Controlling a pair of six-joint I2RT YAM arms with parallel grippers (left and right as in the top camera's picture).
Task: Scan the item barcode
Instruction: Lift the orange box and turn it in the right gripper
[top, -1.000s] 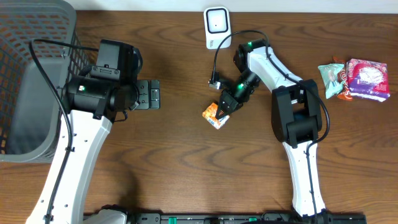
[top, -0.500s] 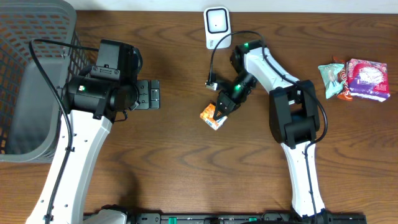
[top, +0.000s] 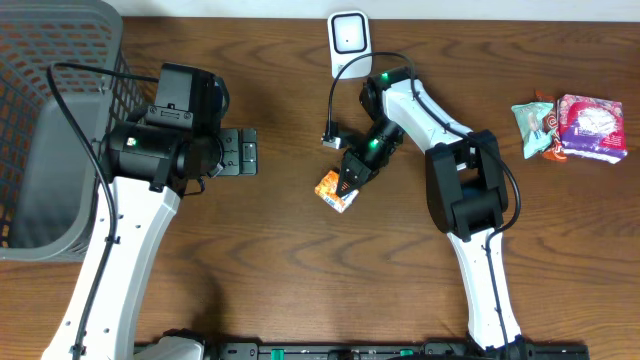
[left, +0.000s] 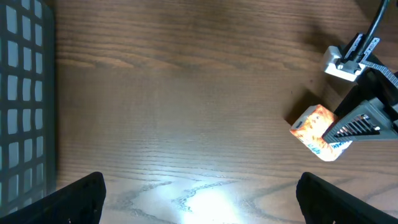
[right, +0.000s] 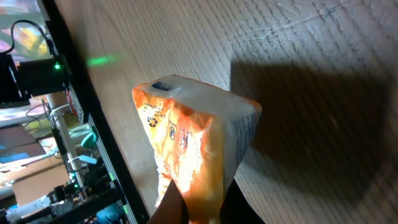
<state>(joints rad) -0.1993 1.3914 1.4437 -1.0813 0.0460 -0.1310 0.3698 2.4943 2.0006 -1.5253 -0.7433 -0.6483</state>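
At far L sits grey basket (top: 62, 28); R tool (top: 348, 180) grips orange pkt (top: 334, 191).

Dark wooden table (top: 280, 270) (glare on its grain).

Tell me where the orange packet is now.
In the overhead view, the orange packet is mid-table, pinched in the right gripper, below the white scanner.

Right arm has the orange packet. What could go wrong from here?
1. The right pincer pinches the orange packet by one end only; it could twist or slip.
2. The black cable loops beside that arm and might snag on the way to the white scanner.
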